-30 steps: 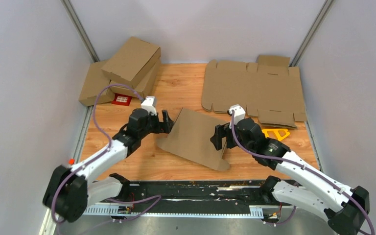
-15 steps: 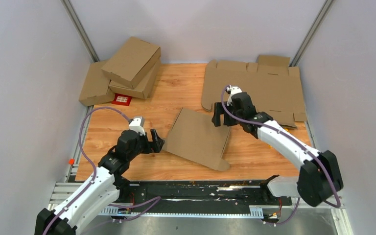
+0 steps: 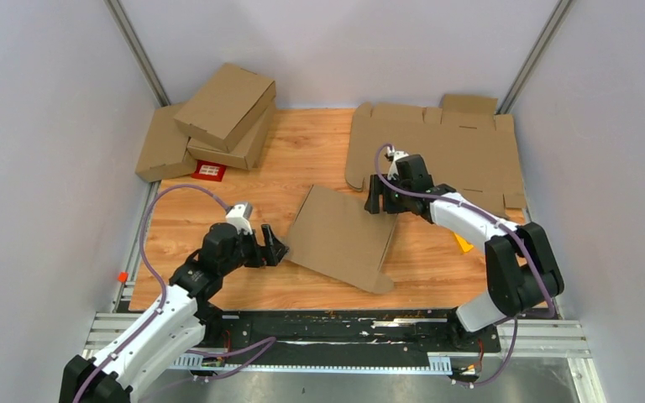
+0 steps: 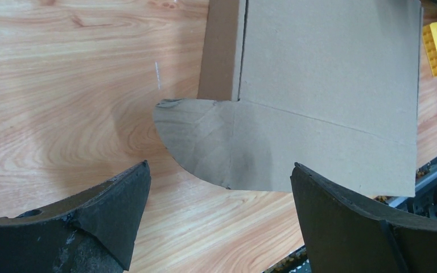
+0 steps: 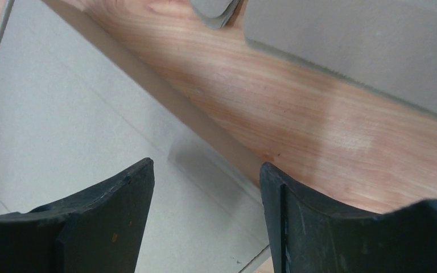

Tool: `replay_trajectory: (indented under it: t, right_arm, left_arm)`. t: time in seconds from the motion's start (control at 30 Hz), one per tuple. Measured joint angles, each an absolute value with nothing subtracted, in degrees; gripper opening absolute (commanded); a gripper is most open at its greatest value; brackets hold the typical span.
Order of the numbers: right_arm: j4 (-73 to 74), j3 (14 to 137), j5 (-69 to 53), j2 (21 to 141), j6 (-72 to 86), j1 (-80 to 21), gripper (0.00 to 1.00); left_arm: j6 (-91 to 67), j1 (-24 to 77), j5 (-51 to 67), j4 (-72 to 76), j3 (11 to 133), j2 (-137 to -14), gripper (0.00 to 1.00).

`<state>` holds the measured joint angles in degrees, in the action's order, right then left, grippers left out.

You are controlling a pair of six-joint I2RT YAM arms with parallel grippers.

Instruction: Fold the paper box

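**Hovering open at both ends of the paper box (image 3: 340, 239)**

The left jaws stand released, wide apart, with nothing between them. Just ahead of them the box's rounded corner flap (image 4: 205, 136) lies on the desk (image 3: 302, 151). The right jaws are parted and empty above the box's far edge. Just beyond them lies a flat cardboard blank (image 3: 445, 155), and a yellow piece (image 3: 462, 243) lies behind them.

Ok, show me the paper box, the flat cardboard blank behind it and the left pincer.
paper box (image 3: 340, 239), top view, middle of its broad upper panel.
flat cardboard blank (image 3: 453, 155), top view, its central panel.
left pincer (image 4: 220, 166), left wrist view, midway between its open fingertips.
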<state>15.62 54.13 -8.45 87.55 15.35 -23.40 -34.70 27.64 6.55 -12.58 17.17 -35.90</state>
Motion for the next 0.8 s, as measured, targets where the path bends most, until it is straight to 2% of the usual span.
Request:
replay_trajectory:
  t: [0.13,0.43,0.67,0.8]
  right_arm:
    - [13.3,49.63,-10.37,85.41,16.23,-23.38,0.59]
    - [12.56,37.3,-12.49,71.46,19.66,-23.62,0.49]
    - [14.26,31.4,-15.11,60.36,22.48,-24.77,0.5]
    - [15.42,31.79,-13.1,57.12,22.35,-24.93,0.57]
  left_arm:
    - [-34.89,27.64,7.33,-12.62,17.17,-36.14,0.99]
    - [-37.87,27.64,10.79,-13.1,17.12,-36.75,0.98]
    - [-39.75,27.66,12.34,-12.32,16.45,-37.71,0.99]
    - [-40.25,27.64,12.99,-11.81,16.36,-38.92,0.96]
